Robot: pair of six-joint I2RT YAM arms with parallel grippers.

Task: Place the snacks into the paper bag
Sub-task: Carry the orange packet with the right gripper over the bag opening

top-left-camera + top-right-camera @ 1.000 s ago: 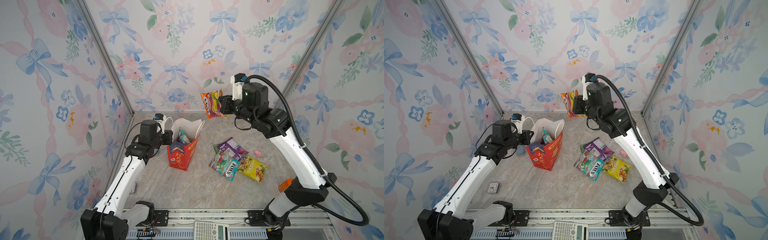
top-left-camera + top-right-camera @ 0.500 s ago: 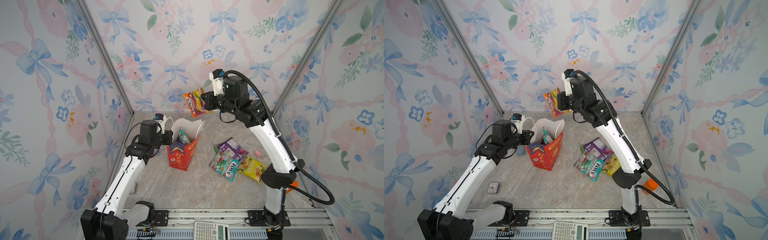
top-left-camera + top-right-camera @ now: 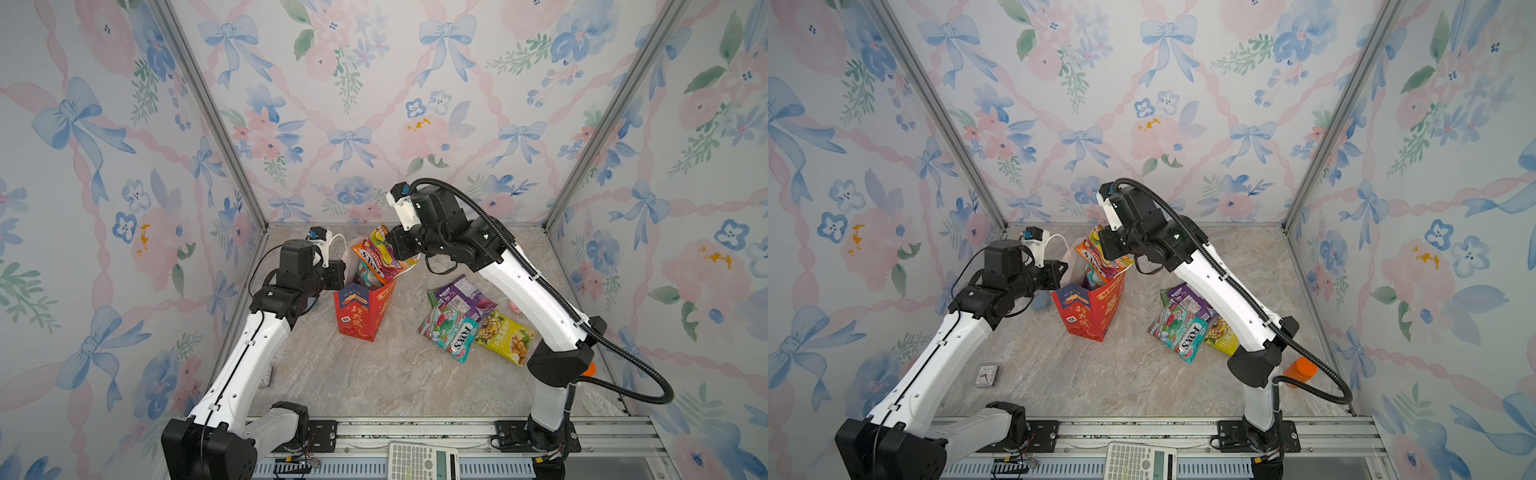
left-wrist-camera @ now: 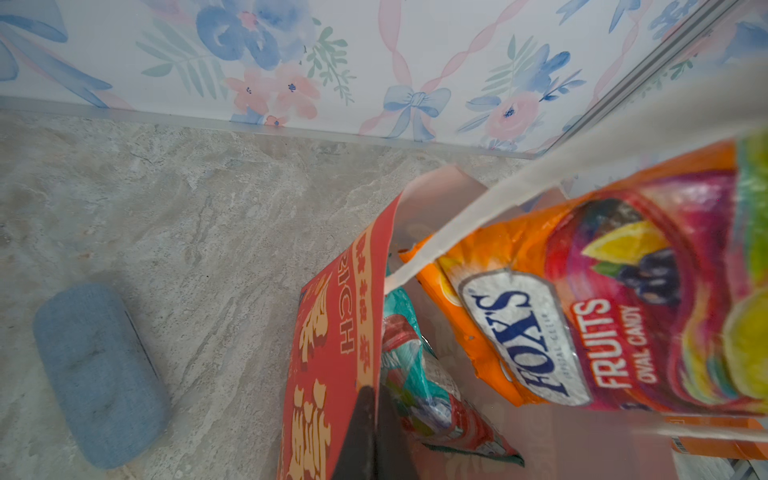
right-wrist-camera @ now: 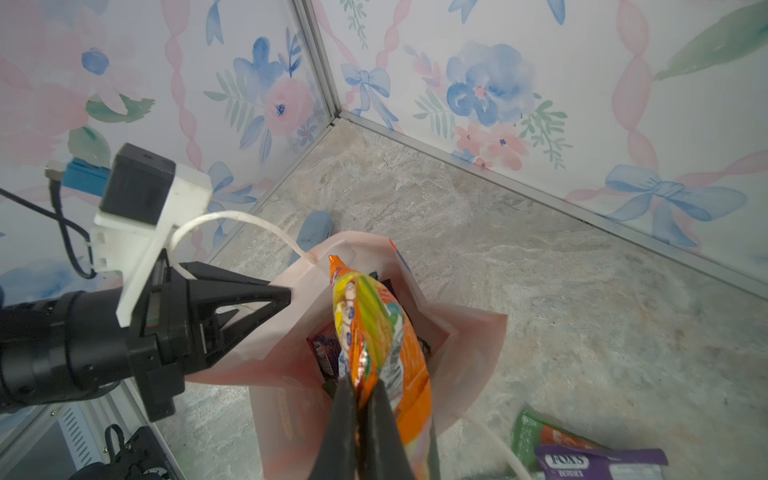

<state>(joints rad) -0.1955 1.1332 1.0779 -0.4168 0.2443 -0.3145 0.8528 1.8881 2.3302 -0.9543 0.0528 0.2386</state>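
Note:
The red paper bag (image 3: 365, 309) (image 3: 1088, 309) stands upright left of the middle. My left gripper (image 3: 343, 272) (image 4: 374, 399) is shut on its rim at the left side, holding the mouth apart. My right gripper (image 3: 397, 249) (image 5: 363, 399) is shut on an orange FOX'S packet (image 3: 380, 259) (image 4: 582, 316), which hangs over the bag's mouth with its lower end inside. A teal packet (image 4: 411, 353) and a purple one (image 5: 322, 353) lie inside the bag. On the table to the right lie purple (image 3: 461, 297), teal (image 3: 446, 332) and yellow (image 3: 505, 336) snacks.
A blue-grey case (image 4: 99, 370) (image 3: 1040, 301) lies left of the bag, beneath the left gripper. An orange bottle (image 3: 1300, 370) stands behind the right arm's base. A white calculator (image 3: 422, 461) sits on the front rail. A small pink item (image 3: 515, 307) and a small card (image 3: 986, 376) lie on the table.
My right arm has carried the orange packet from high by the back wall down and left to the bag's mouth. The left arm and bag have not moved.

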